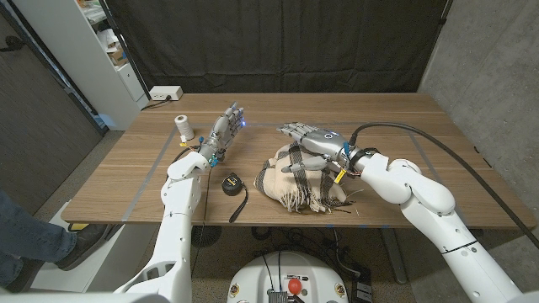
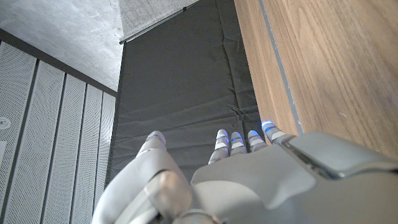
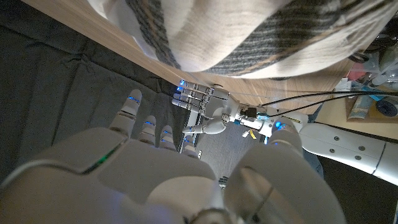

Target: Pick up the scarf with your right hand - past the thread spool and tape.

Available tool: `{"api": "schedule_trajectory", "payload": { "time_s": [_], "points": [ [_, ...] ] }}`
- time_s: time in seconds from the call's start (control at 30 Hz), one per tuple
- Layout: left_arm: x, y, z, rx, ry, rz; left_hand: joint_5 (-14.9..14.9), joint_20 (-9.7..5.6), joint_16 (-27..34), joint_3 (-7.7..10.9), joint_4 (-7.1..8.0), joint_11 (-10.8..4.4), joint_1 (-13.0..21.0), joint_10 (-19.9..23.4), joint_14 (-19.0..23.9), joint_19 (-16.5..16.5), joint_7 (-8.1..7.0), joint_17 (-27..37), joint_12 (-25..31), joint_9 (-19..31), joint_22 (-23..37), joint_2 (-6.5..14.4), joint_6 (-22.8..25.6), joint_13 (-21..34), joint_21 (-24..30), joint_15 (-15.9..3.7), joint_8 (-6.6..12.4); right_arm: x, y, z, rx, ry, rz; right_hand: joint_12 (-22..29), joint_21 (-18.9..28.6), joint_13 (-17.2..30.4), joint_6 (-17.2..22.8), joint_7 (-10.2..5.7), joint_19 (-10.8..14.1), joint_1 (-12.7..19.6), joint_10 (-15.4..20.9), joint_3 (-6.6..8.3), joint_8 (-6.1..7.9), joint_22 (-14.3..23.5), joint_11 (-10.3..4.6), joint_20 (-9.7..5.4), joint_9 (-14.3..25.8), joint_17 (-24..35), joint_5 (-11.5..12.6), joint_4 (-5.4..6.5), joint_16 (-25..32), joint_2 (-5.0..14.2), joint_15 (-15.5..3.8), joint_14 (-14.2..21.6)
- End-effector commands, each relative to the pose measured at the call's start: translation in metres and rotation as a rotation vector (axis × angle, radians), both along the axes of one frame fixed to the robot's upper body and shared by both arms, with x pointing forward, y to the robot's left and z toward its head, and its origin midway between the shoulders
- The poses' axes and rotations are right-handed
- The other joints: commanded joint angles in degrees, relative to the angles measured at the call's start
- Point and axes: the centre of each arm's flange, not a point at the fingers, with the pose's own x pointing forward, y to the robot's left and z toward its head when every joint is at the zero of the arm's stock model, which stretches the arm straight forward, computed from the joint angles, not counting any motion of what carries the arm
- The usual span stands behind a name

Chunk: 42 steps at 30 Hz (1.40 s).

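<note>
We see the scarf (image 1: 305,187) lying in a heap close to the table's (image 1: 404,126) near edge, a bit right of the middle; our right hand (image 1: 308,140) hovers over its far side, fingers spread and holding nothing; in the right wrist view the scarf (image 3: 261,34) is striped cream and dark; our left hand (image 1: 226,128) stands up with fingers straight and close together, holding nothing; the thread spool (image 1: 183,127) sits just left of it; the tape (image 1: 230,181) lies near the front edge, left of the scarf; there is lots of bare wood on the far right; we cannot read any writing
</note>
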Motion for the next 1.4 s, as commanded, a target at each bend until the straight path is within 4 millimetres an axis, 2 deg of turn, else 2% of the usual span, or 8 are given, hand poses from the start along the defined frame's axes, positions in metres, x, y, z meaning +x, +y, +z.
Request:
{"api": "schedule_trajectory", "payload": {
  "time_s": [0.03,0.53,1.4],
  "points": [
    [0.000,0.003,0.000,-0.006,0.000,0.005,-0.3,0.24,0.1,-0.03,-0.34,0.02,-0.2,0.0,-0.1,-7.5,0.20,0.2,0.0,0.1,0.3,0.5,-0.2,0.2,-0.1,0.30,-0.06,0.005,0.003,-0.006,-0.026,0.011,-0.027,0.3,0.3,0.0,0.3,0.00,0.4,-0.2,-0.5,-0.63,0.60,0.3,0.18,0.34,0.0,0.2,0.2,-0.06,0.5,0.00,0.38,0.0],
    [0.003,0.001,-0.003,-0.006,0.006,0.000,-0.3,0.27,0.1,-0.07,-0.46,-0.05,-0.3,0.1,-0.1,-7.4,0.37,0.2,0.0,0.1,0.3,0.6,-0.1,0.2,-0.4,0.23,-0.04,0.009,0.003,-0.014,-0.016,0.044,-0.051,0.5,0.3,0.0,0.2,0.41,1.1,-0.3,-0.4,-1.06,0.74,0.3,0.37,0.33,0.0,0.2,0.2,0.06,0.5,0.14,0.30,-0.1],
    [0.000,0.002,-0.008,-0.006,0.013,0.002,-0.3,0.13,0.1,-0.13,-0.64,-0.09,-0.4,0.1,-0.1,-7.4,0.46,0.2,0.0,0.1,0.3,0.7,-0.1,0.2,-1.0,0.21,-0.08,0.010,0.004,-0.029,-0.015,0.052,-0.060,0.9,0.2,0.1,2.5,-0.77,1.9,0.8,0.4,-1.35,1.77,0.3,0.15,0.33,0.0,0.2,0.4,-0.17,0.5,0.97,-0.30,-0.6]
  ]
}}
